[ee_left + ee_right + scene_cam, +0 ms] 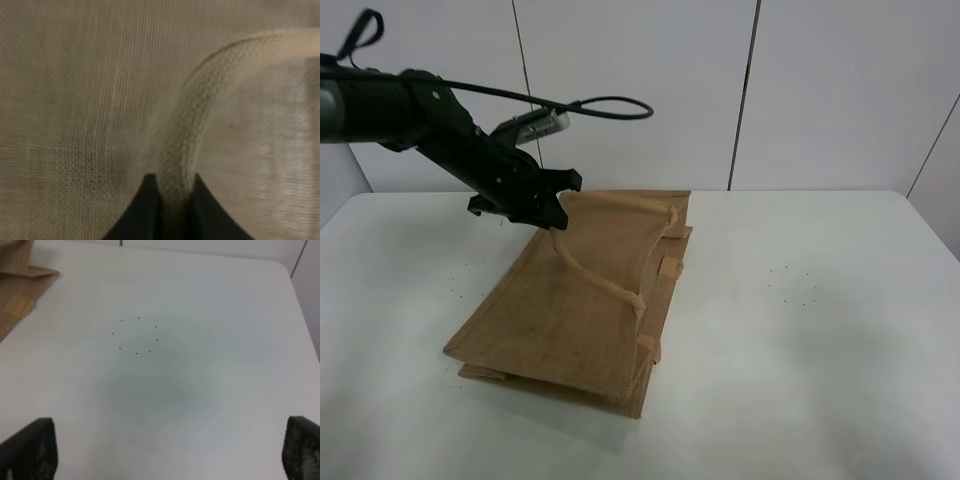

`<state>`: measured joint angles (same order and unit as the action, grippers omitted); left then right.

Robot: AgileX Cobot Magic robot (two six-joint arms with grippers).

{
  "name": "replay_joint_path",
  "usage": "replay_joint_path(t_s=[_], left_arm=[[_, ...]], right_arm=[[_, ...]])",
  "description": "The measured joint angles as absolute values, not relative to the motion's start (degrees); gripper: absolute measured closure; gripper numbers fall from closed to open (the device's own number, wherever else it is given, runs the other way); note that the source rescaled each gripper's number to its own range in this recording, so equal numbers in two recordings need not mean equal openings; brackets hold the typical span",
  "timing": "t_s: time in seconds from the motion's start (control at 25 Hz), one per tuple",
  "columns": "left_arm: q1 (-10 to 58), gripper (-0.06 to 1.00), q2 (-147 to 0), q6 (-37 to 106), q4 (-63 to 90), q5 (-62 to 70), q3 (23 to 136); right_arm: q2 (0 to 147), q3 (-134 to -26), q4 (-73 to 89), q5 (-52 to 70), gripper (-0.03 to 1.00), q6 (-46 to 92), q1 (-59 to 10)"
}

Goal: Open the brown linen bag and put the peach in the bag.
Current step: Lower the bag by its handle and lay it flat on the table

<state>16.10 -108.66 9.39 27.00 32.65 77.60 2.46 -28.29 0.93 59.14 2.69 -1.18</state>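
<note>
The brown linen bag (582, 300) lies on its side on the white table, its mouth toward the right. My left gripper (550, 212) is shut on one rolled loop handle (595, 275) near the bag's top left corner and holds that side panel raised. The left wrist view shows the two dark fingers (150, 207) pinching the woven handle (185, 145) against the bag cloth (75, 100). My right gripper (166, 447) is wide open and empty above bare table; it does not show in the exterior view. A corner of the bag (20, 280) shows in the right wrist view. The peach is out of view.
The white table (820, 330) reaches a panelled wall at the back. A small ring of black dots (135, 335) is printed on it right of the bag and also shows in the exterior view (795, 285). A black cable (610, 105) loops above the left arm.
</note>
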Motion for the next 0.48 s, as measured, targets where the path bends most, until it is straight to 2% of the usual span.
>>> replay_joint_path(t_s=[0.16,0.2,0.24,0.36,0.44,0.48], left_arm=[[16.10,0.93,-114.36,13.29,28.49,32.59,77.60],[16.10,0.87,-115.20,13.81,28.49,32.59,77.60],[16.10,0.79,-115.66,14.59,28.53,32.59,77.60],[16.10,0.28,-115.53,16.01,28.68,32.92,77.60],[16.10,0.08,-115.13,16.81,28.68,33.53,78.34],[16.10,0.02,-114.75,17.06,28.68,34.12,78.78]], right_arm=[[2.46,-28.29,0.93,59.14,-0.03,2.69,-1.18],[2.46,-28.29,0.93,59.14,-0.03,2.69,-1.18],[2.46,-28.29,0.93,59.14,-0.03,2.69,-1.18],[2.46,-28.29,0.93,59.14,-0.03,2.69,-1.18],[2.46,-28.29,0.93,59.14,-0.03,2.69,-1.18],[2.46,-28.29,0.93,59.14,-0.03,2.69,-1.18]])
